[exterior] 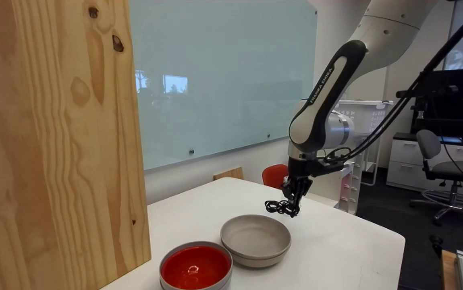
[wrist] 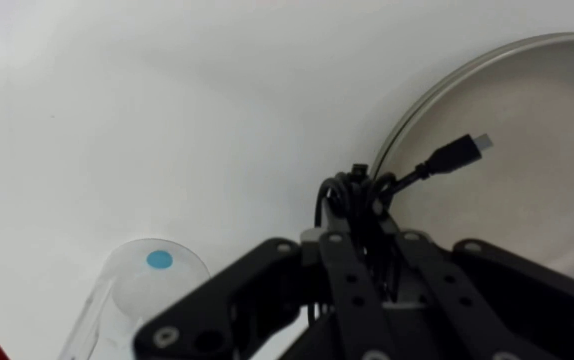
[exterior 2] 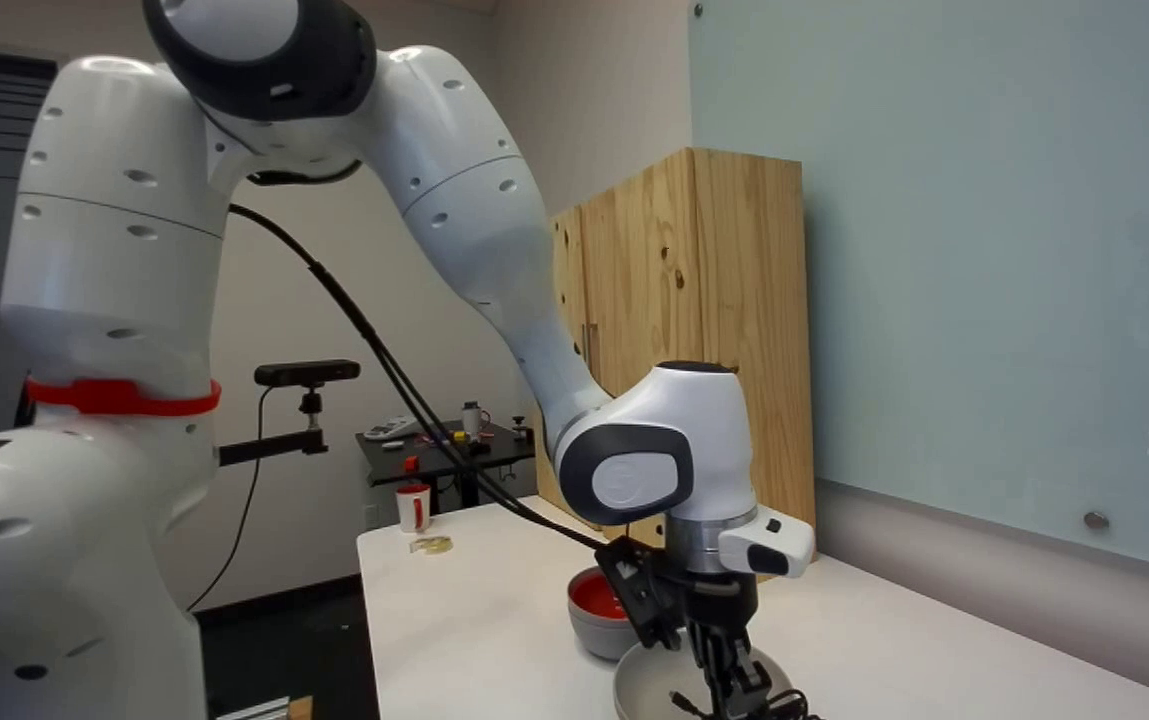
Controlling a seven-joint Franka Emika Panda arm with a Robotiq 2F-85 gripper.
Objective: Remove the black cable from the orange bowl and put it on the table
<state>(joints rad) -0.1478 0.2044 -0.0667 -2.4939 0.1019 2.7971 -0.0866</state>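
Left of the beige-grey bowl point(exterior: 255, 237) in an exterior view, and just beside it, stands the orange bowl point(exterior: 196, 264), no cable showing on its red inside; whether the two bowls touch I cannot tell. Right of the beige-grey bowl's middle, near the far rim, the black cable point(exterior: 277, 206) shows as a bunch of loops, and right again is the gripper point(exterior: 294, 208), its jaws clamped on that bunch. Whether any loop meets the table point(exterior: 342, 243) is unclear. In the wrist view a plug point(wrist: 452, 154) juts from the bundle, seen against the beige-grey bowl's inside. The cable should prove light, limp and a little springy, hardly breakable save near the plug, and its loops may spread when let go. The gathered middle looks the right hold; the plug or one loop would serve worse. The stretch of table farther right of the beige-grey bowl seems best for laying it down.
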